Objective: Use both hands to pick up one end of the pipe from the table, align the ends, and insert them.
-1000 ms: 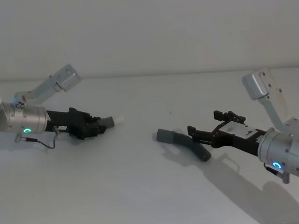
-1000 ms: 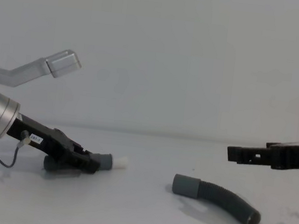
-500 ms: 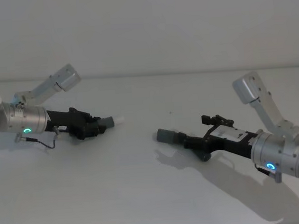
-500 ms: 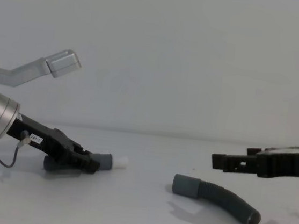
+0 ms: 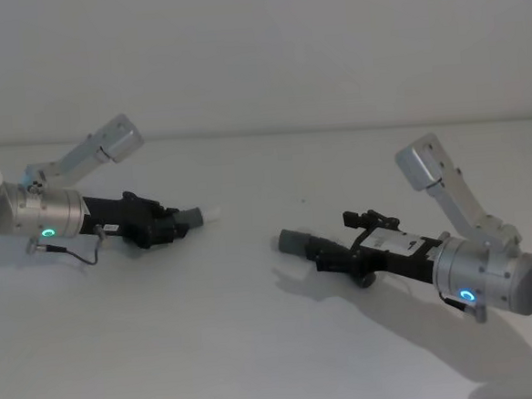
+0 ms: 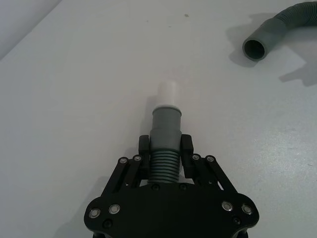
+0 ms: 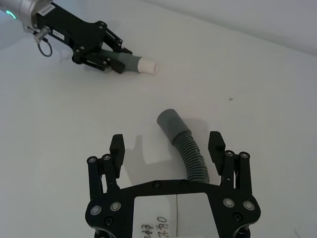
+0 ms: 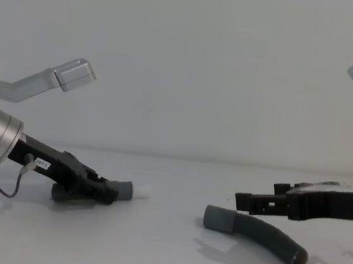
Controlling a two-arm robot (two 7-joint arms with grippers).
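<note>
Grey ribbed hose in 2 pieces: 1 gripped, 1 lying on the counter [image 5: 212, 340].
Left gripper [image 6: 165, 144], low at the counter's left, has its jaws clamped on the short straight piece [image 6: 166, 124], its white plug tip [image 6: 169, 92] aimed toward the curved piece [image 7: 192, 157]. Right gripper [image 7: 167, 143] hangs over that curved piece, jaws apart on either side of its ribs, just behind the wide cuff [image 7: 169, 122].

tip-to-cuff gap: bare table [image 5: 255, 310], nothing between white tip [image 5: 212, 212] and cuff [image 5: 293, 242]
curved hose [image 7: 192, 157]: table free both sides; right gripper [image 7: 167, 144] above, jaws spread astride it
left side: left gripper [image 6: 165, 148] clamped on short hose [image 6: 165, 130], low over table
</note>
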